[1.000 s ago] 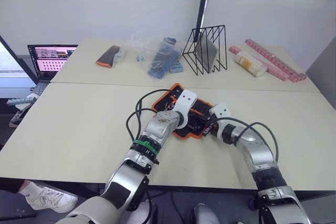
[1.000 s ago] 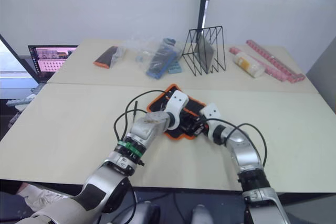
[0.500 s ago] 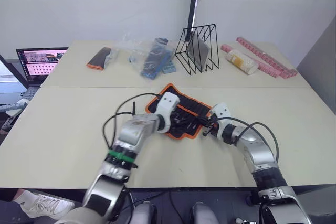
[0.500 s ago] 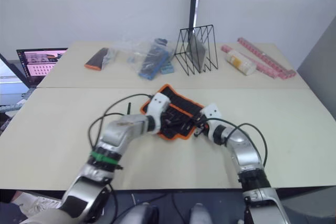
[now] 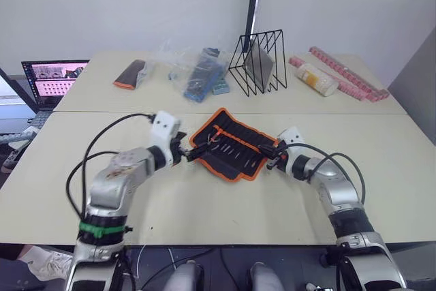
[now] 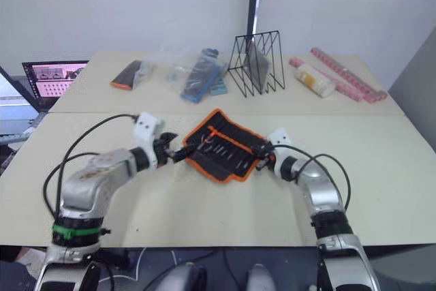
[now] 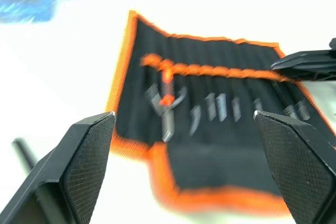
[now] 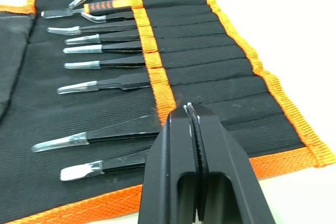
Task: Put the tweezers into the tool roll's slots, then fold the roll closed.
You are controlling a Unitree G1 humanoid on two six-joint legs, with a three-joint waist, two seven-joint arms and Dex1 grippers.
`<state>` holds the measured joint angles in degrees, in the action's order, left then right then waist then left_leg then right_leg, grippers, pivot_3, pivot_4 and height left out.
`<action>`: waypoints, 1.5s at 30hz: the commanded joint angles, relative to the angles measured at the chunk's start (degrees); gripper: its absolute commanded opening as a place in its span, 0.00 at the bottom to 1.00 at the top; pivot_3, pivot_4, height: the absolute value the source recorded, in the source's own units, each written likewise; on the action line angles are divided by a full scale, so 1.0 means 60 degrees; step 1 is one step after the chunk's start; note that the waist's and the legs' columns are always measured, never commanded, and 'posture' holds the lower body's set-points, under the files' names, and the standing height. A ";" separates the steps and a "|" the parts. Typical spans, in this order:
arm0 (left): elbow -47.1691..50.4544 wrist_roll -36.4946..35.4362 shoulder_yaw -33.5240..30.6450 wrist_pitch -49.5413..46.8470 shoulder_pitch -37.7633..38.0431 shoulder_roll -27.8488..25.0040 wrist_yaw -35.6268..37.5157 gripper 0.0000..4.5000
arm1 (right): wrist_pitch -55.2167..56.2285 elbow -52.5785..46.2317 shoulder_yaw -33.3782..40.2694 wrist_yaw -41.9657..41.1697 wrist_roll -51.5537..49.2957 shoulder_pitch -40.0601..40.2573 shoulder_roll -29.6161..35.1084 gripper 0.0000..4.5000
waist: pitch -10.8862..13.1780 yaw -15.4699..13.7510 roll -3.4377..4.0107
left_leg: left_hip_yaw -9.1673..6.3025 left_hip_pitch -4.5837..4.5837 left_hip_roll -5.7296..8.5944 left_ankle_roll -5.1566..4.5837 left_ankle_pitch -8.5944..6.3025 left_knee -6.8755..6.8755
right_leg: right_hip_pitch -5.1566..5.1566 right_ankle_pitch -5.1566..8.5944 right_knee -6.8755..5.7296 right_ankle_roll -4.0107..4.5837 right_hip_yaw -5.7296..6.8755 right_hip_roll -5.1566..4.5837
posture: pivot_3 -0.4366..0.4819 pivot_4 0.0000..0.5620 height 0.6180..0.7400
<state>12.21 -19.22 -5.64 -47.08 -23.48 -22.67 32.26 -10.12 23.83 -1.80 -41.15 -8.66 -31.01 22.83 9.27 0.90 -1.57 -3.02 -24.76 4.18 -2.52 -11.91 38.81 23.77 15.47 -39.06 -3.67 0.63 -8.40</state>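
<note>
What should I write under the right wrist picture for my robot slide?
Right gripper, jaws shut, over the open tool roll with tweezers tucked in its slots.

A pale beige table (image 5: 82, 189) carries an open black fabric tool roll with orange binding (image 5: 230, 151), a black wire rack (image 5: 261, 63), a clear plastic bag of blue items (image 5: 197, 73), a small black-and-orange pouch (image 5: 131, 73) and a pink strip (image 5: 344, 73); an open laptop (image 5: 53, 76) is beside the table.

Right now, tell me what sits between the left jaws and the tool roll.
Nothing visible. The left gripper is open and faces the unrolled tool roll across bare table.
</note>
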 commanded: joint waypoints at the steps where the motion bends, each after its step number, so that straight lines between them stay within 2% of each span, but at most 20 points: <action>1: 0.0469 0.0014 -0.0890 0.0900 0.0892 -0.0456 -0.0094 1.00 | 0.0260 0.0413 -0.0070 -0.0063 0.0178 -0.0107 0.0003 0.00 | 0.0000 -0.0005 0.0001 | 0.0000 0.0001 -0.0001 0.0001 0.0000 0.0001 | 0.0007 0.0000 0.0000 0.0001 -0.0001 0.0000 | 0.48 0.27 0.56; 6: 0.0130 0.0047 -0.2269 0.1905 0.2579 -0.0570 -0.0580 1.00 | 0.0454 0.0699 -0.0109 -0.0193 0.0218 -0.0150 -0.0039 0.00 | 0.0000 -0.0018 0.0001 | 0.0001 0.0004 -0.0002 0.0001 -0.0001 0.0005 | 0.0035 -0.0002 0.0000 0.0003 -0.0004 -0.0001 | 0.48 0.27 0.56; 8: 0.0106 0.0153 -0.2949 0.3173 0.3568 -0.0361 -0.0648 1.00 | 0.0511 0.0805 -0.0138 -0.0256 0.0245 -0.0168 -0.0059 0.00 | 0.0000 -0.0024 0.0000 | 0.0001 0.0003 -0.0003 0.0001 -0.0001 0.0005 | 0.0038 -0.0002 -0.0001 0.0003 -0.0003 -0.0002 | 0.48 0.27 0.56; 11: 0.0009 0.0458 -0.3411 0.4668 0.4853 -0.0185 -0.0762 1.00 | 0.0568 0.0908 -0.0148 -0.0344 0.0261 -0.0206 -0.0061 0.00 | -0.0001 -0.0026 0.0000 | 0.0003 0.0002 -0.0006 0.0000 -0.0003 0.0002 | 0.0043 -0.0003 0.0003 0.0006 -0.0008 -0.0005 | 0.48 0.27 0.56; 17: -0.0253 0.0053 -0.3857 0.5507 0.5666 0.0170 -0.0933 1.00 | 0.0604 0.0992 -0.0190 -0.0474 0.0311 -0.0253 -0.0079 0.00 | -0.0001 -0.0126 -0.0001 | 0.0004 0.0002 -0.0010 0.0008 -0.0005 0.0014 | 0.0039 -0.0003 0.0006 0.0011 0.0002 -0.0009 | 0.48 0.27 0.56; 23: -0.0185 -0.0143 -0.3789 0.6069 0.6328 0.0390 -0.0766 1.00 | 0.0620 0.0983 -0.0208 -0.0532 0.0346 -0.0202 -0.0103 0.00 | -0.0003 -0.0082 0.0001 | 0.0007 0.0003 -0.0014 0.0001 -0.0005 0.0005 | 0.0044 -0.0003 0.0004 0.0012 0.0004 -0.0005 | 0.48 0.27 0.56; 30: -0.0118 -0.0275 -0.3593 0.6181 0.6315 0.0314 -0.0836 1.00 | 0.0611 0.0960 -0.0196 -0.0534 0.0371 -0.0210 -0.0130 0.00 | -0.0003 -0.0057 0.0002 | 0.0008 0.0003 -0.0016 0.0001 -0.0005 0.0007 | 0.0042 -0.0003 0.0005 0.0012 0.0007 -0.0005 | 0.48 0.27 0.56; 36: 0.0214 -0.0484 -0.3445 0.5617 0.5646 0.0067 -0.1040 1.00 | 0.0610 0.0923 -0.0168 -0.0511 0.0370 -0.0178 -0.0122 0.00 | -0.0003 -0.0063 0.0001 | 0.0008 0.0004 -0.0016 0.0001 -0.0004 0.0008 | 0.0042 -0.0003 0.0004 0.0012 0.0009 -0.0003 | 0.48 0.27 0.56; 45: 0.1289 -0.0605 -0.2264 0.3114 0.4098 0.0073 -0.2172 1.00 | 0.0677 0.1123 -0.0132 -0.0350 0.0417 -0.0331 -0.0233 0.00 | -0.0004 -0.0039 -0.0001 | 0.0007 0.0005 -0.0016 0.0002 -0.0003 0.0007 | 0.0042 -0.0003 -0.0003 0.0012 0.0008 0.0005 | 0.48 0.27 0.56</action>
<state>17.36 -22.31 -19.80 -26.03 2.79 -22.12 21.14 -5.92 29.10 -1.81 -43.42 -6.93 -33.12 21.79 9.24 0.67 -1.58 -2.98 -24.72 4.08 -2.51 -11.93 38.85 24.02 15.45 -39.08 -3.59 0.68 -8.36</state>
